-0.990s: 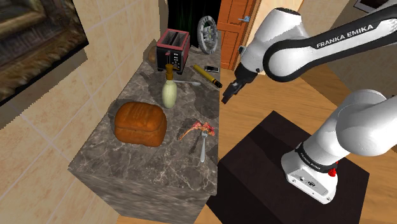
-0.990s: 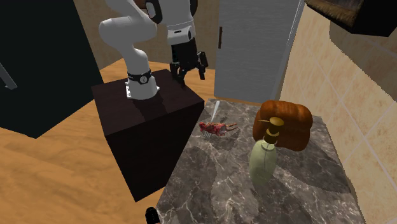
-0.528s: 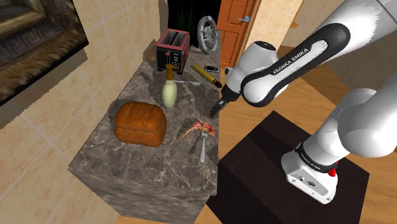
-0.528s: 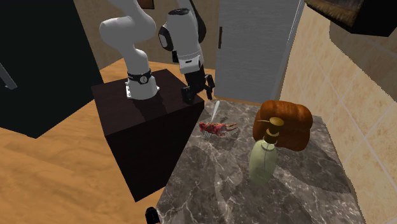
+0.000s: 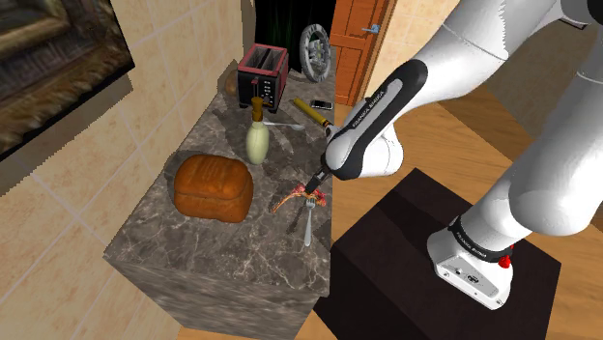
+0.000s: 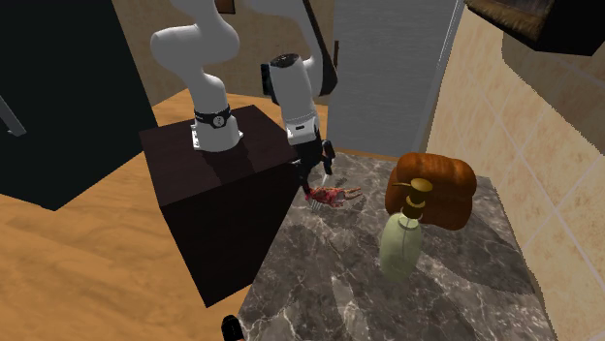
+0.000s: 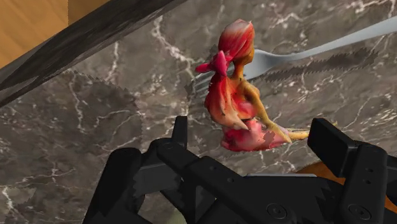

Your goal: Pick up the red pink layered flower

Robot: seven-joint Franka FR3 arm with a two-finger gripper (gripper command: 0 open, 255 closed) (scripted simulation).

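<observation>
Wrist view: the gripper is spread wide, its 2 black fingers standing apart on either side of the red-pink flower and not closed on it. The flower lies on the marbled counter near its edge, across the tines of a grey fork. In the shoulder view the gripper hangs just above the flower (a brown loaf and a pale dispenser bottle stand farther in on the counter).

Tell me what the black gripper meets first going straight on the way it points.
Most likely the red-pink layered flower, lying ahead between the gripper's open fingers on the grey marble counter; depth is unclear.
</observation>
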